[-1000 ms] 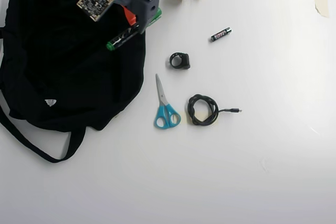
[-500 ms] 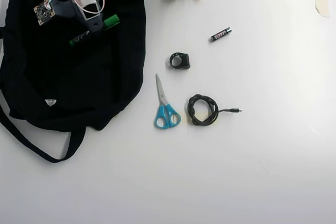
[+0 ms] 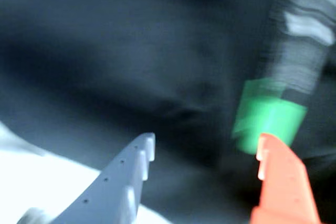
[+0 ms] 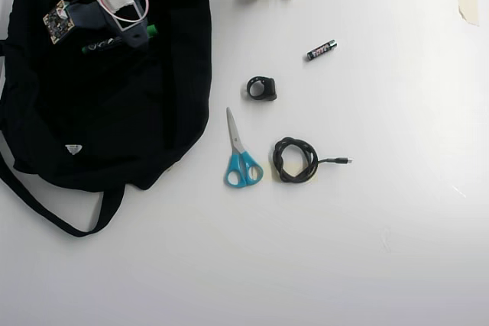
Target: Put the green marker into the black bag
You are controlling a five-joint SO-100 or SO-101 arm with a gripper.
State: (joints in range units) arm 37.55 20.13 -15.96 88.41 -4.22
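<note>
soft black bag [image 4: 114,127], slim green marker [image 4: 107,42]

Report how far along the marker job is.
Done: the green marker is off the table and over the black bag, away from the scissors and battery. In hand: the gripper is there; the wrist view shows its fingers apart, the green end by the orange finger. Left: confirming release, which motion blur hides, and pulling the arm away.

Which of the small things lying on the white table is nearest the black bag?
The scissors with blue handles; the ring, cable and battery all lie farther right of the bag.
</note>
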